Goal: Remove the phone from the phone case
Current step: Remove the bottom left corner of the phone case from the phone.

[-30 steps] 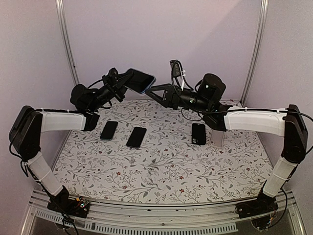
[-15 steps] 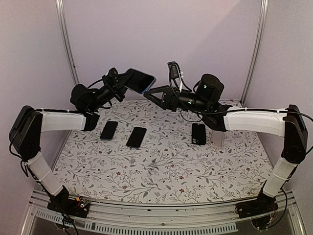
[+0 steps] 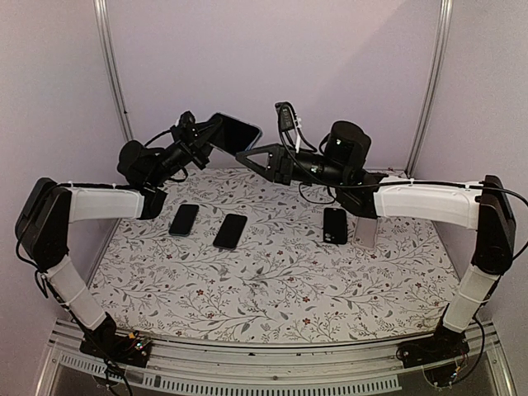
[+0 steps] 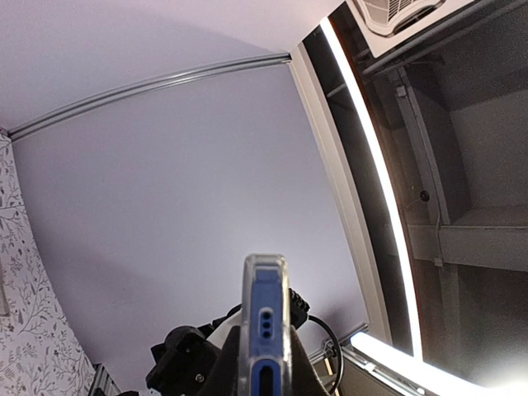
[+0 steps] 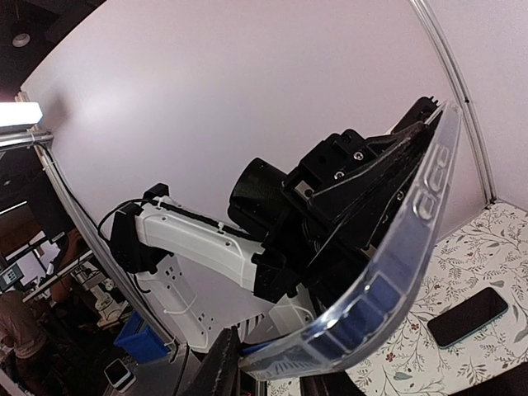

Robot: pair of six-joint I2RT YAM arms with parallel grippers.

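Held aloft at the back of the cell, the phone (image 3: 237, 134) in its clear case (image 5: 404, 239) sits tilted well above the worktop (image 3: 280, 289), between your two arms. Your left arm (image 3: 103, 202) stretches up and back from its base with the wrist raised. Its jaws are clenched on the phone's near end, and the left wrist view shows the blue phone edge-on, rising straight up between them. Your right arm (image 3: 425, 205) reaches in from the other side, forearm roughly level, with its jaws pointing at the phone's lower edge. In the right wrist view the corner of the case lies between that arm's fingers (image 5: 223, 371). You cannot tell from the pictures whether they press on it or only flank it. On the flowered worktop below, three dark phones (image 3: 230, 230) lie flat and apart: two side by side at left and one at right, with a pale flat item (image 3: 365, 233) just beside it.
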